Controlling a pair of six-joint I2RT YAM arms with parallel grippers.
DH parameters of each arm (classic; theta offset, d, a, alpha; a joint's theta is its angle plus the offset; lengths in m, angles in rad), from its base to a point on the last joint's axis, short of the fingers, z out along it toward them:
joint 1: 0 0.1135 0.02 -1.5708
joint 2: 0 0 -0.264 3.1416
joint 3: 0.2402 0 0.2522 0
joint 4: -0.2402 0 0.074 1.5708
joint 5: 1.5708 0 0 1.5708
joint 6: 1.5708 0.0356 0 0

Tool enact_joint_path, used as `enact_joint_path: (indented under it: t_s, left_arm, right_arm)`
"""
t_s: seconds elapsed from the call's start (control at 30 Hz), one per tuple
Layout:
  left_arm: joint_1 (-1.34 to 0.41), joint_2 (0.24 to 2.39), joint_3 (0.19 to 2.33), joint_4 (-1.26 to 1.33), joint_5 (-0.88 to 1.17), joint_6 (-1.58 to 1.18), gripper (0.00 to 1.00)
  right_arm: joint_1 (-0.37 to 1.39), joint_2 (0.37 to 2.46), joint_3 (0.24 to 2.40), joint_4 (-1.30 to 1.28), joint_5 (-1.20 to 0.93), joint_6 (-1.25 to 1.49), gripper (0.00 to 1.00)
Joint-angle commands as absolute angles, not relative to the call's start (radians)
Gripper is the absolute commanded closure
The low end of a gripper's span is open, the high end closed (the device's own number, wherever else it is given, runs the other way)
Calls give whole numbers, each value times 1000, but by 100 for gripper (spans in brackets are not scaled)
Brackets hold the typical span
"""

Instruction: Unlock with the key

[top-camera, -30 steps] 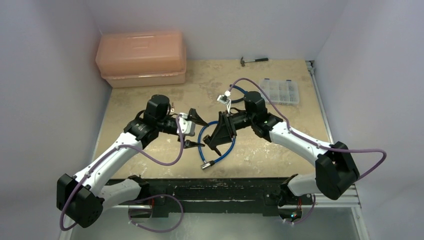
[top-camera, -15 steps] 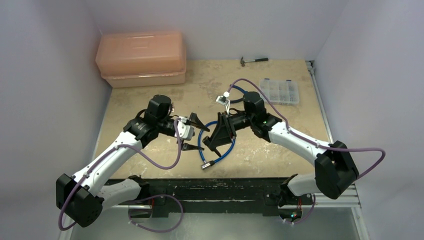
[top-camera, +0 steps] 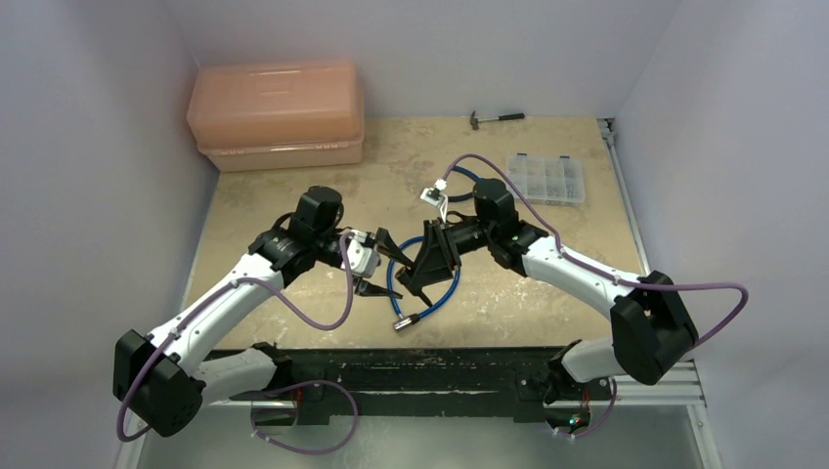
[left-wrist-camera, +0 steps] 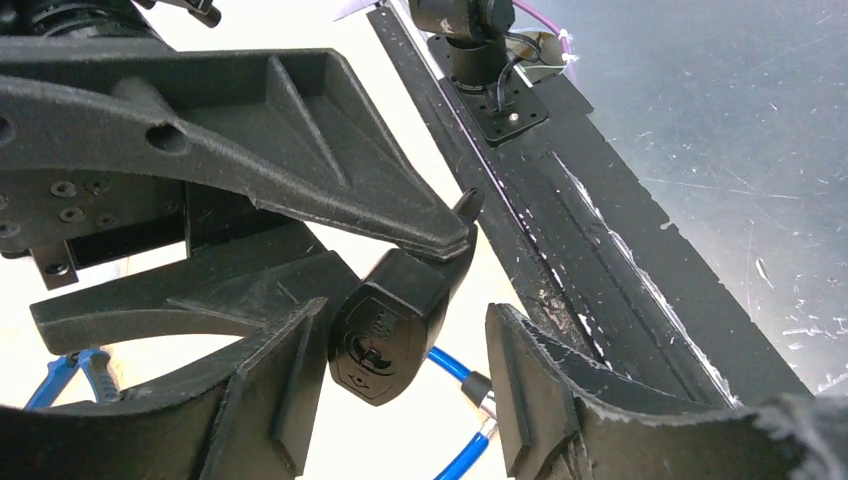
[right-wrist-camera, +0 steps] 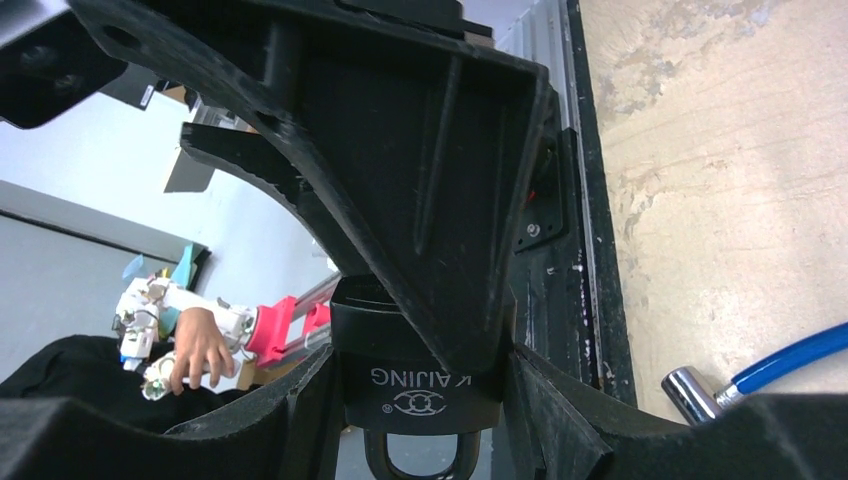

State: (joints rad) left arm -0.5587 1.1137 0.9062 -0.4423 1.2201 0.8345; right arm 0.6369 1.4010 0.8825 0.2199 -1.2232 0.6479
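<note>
My right gripper (right-wrist-camera: pixel 420 400) is shut on a small black padlock (right-wrist-camera: pixel 420 385) with white lettering; its shackle (right-wrist-camera: pixel 420 465) points toward the camera. In the left wrist view the padlock's keyhole face (left-wrist-camera: pixel 385 335) hangs between my left gripper's (left-wrist-camera: pixel 405 325) open jaws, close to the left finger (left-wrist-camera: pixel 270 400), with a gap to the right finger (left-wrist-camera: pixel 530 400). In the top view the left gripper (top-camera: pixel 381 262) meets the right gripper (top-camera: pixel 415 281) above the table's middle front. The key does not show in any view.
A blue cable (top-camera: pixel 445 288) loops on the table under the grippers, its metal end (top-camera: pixel 401 320) near the front rail (top-camera: pixel 420 366). An orange box (top-camera: pixel 277 115) stands back left, a hammer (top-camera: pixel 497 117) and a clear organiser (top-camera: pixel 550 178) back right.
My left gripper has moved slightly toward the front, and its jaws have narrowed. The right gripper has barely moved, still holding the padlock.
</note>
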Motion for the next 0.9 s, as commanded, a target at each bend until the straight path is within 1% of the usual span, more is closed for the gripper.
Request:
enact_joint_path:
  t_s: [0.0, 0.07, 0.1, 0.17, 0.23, 0.3, 0.33, 0.37, 0.43, 0.5, 0.53, 0.6, 0.73, 0.87]
  left_arm:
    - [-567, 1129, 911, -400, 1220, 871, 41]
    - [-568, 1129, 904, -375, 1223, 862, 46]
    - [-567, 1127, 901, -366, 1230, 860, 51]
    - [-568, 1123, 890, -347, 1243, 858, 64]
    - [-568, 1121, 881, -328, 1240, 844, 80]
    - [-569, 1115, 876, -314, 1225, 836, 100]
    - [-569, 1110, 871, -301, 1217, 822, 100]
    - [-569, 1102, 865, -273, 1212, 801, 100]
    - [-569, 1079, 846, -217, 1192, 747, 100]
    - [-569, 1049, 817, -142, 1143, 678, 100]
    - [-569, 1032, 800, -110, 1108, 636, 100]
    - [-569, 997, 760, -28, 1032, 568, 100]
    - [-569, 939, 684, 148, 867, 470, 100]
    - [-569, 915, 649, 259, 762, 412, 100]
  right_arm:
    - [646, 1346, 936, 338, -1288, 688, 56]
    - [649, 1334, 931, 348, -1294, 689, 56]
    - [650, 1329, 929, 351, -1293, 689, 55]
    - [650, 1326, 927, 355, -1295, 689, 55]
    - [652, 1327, 925, 356, -1294, 690, 55]
    - [651, 1327, 926, 357, -1293, 690, 53]
    - [651, 1327, 926, 357, -1292, 690, 50]
    - [652, 1326, 928, 357, -1284, 689, 44]
    - [652, 1318, 935, 330, -1251, 675, 24]
    - [652, 1301, 961, 248, -1157, 635, 10]
    - [652, 1291, 983, 186, -1104, 601, 5]
    - [651, 1281, 1029, 77, -992, 550, 3]
    - [652, 1264, 1083, -31, -784, 569, 1]
    - [652, 1241, 1109, -166, -492, 589, 1]
